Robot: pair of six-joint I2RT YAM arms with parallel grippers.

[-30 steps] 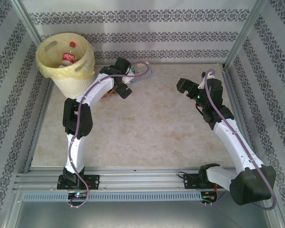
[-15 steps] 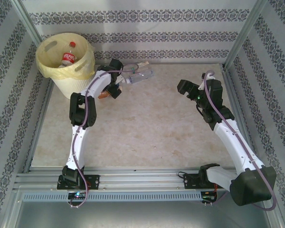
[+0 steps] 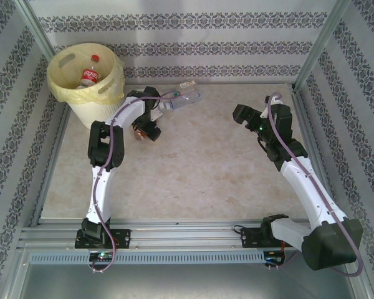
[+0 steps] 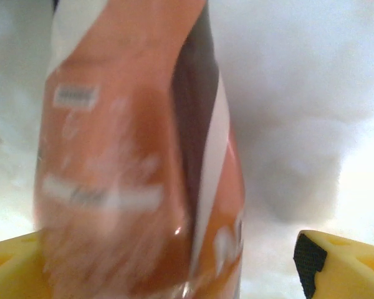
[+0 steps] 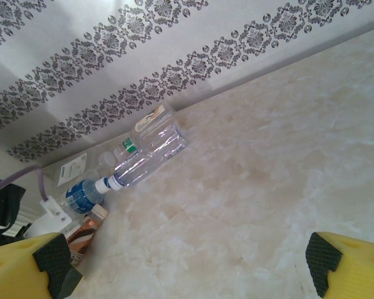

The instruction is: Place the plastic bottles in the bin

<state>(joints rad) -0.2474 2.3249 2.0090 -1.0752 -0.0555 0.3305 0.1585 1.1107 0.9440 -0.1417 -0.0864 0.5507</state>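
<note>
Orange-labelled bottle (image 4: 137,162) between left jaws

left arm (image 3: 129,112) and right arm (image 3: 308,184) are the same build: white links, black joint housings (image 3: 105,149). the biggest black block (image 3: 331,240) sits low on the right arm. a mauve cable (image 3: 268,111) runs along each arm, looping loose off the links (not clipped flat). bases (image 3: 101,237) are black. small green led (image 3: 260,128) near the right wrist. fingers (image 5: 355,268) are blocky yellow, with black pads (image 5: 53,258) on the inner faces.
</note>
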